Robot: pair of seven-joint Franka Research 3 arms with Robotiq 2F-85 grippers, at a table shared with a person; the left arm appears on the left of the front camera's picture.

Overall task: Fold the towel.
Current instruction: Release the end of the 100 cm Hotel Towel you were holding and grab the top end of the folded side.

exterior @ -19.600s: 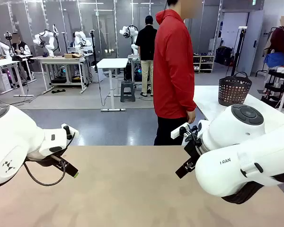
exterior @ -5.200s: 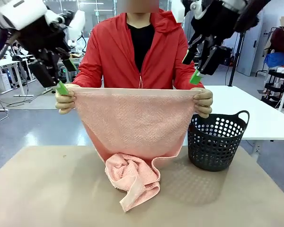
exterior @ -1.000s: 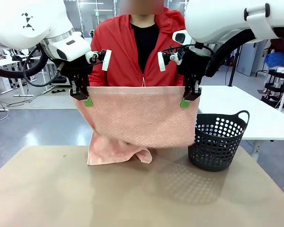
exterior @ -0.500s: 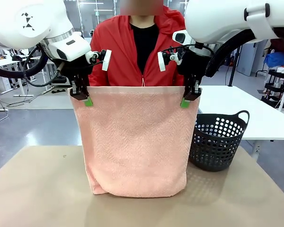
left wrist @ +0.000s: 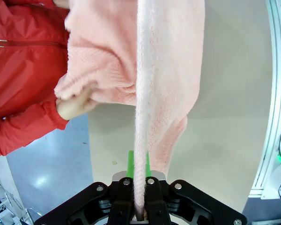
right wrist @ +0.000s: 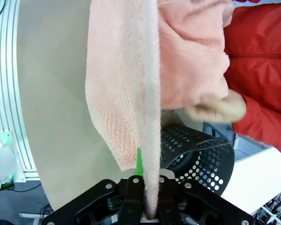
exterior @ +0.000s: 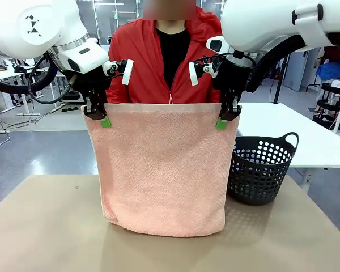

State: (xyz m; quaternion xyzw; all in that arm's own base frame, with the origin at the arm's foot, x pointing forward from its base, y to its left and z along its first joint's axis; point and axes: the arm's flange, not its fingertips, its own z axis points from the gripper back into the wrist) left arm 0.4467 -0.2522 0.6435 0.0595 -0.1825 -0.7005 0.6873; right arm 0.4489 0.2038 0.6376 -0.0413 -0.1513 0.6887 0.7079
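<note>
A black perforated basket [exterior: 262, 170] with loop handles stands upright at about 3 o'clock on the tan table [exterior: 39, 226], near its far edge. A person in a red zip jacket [exterior: 139, 62] over a black top stands at 12 o'clock, beyond the table. Toward 2 o'clock, behind the basket, is a white table [exterior: 311, 136], and past it what seems to be a dark rack [exterior: 328, 107].

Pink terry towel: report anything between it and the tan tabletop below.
Nothing visible does. The pink terry towel hangs from the left gripper and right gripper, its bottom edge near the table. The black perforated basket stands beside it.
</note>
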